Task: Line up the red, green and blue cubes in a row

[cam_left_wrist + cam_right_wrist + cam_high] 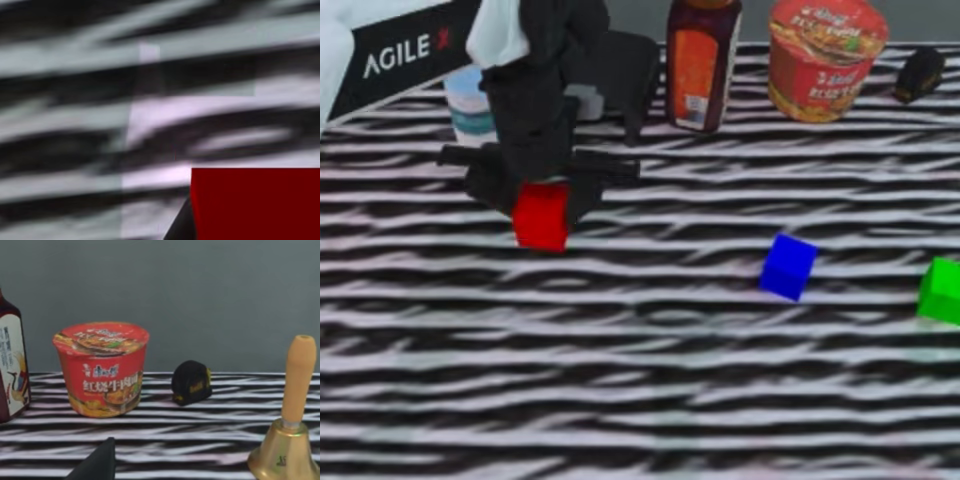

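Observation:
The red cube (540,215) sits left of centre on the striped table, with my left gripper (541,200) shut on it from above, one dark finger on each side. In the left wrist view the red cube (255,205) fills one corner, with a dark fingertip (181,225) against its side. The blue cube (788,266) lies right of centre. The green cube (941,291) rests at the table's right edge, partly cut off. My right gripper (142,472) is outside the top view, open and parked, with only one fingertip (102,460) showing.
Along the back stand a white and blue can (470,108), a dark sauce bottle (703,62), a red noodle cup (826,58) and a black tape measure (920,73). A brass bell with a wooden handle (289,440) stands close to my right gripper.

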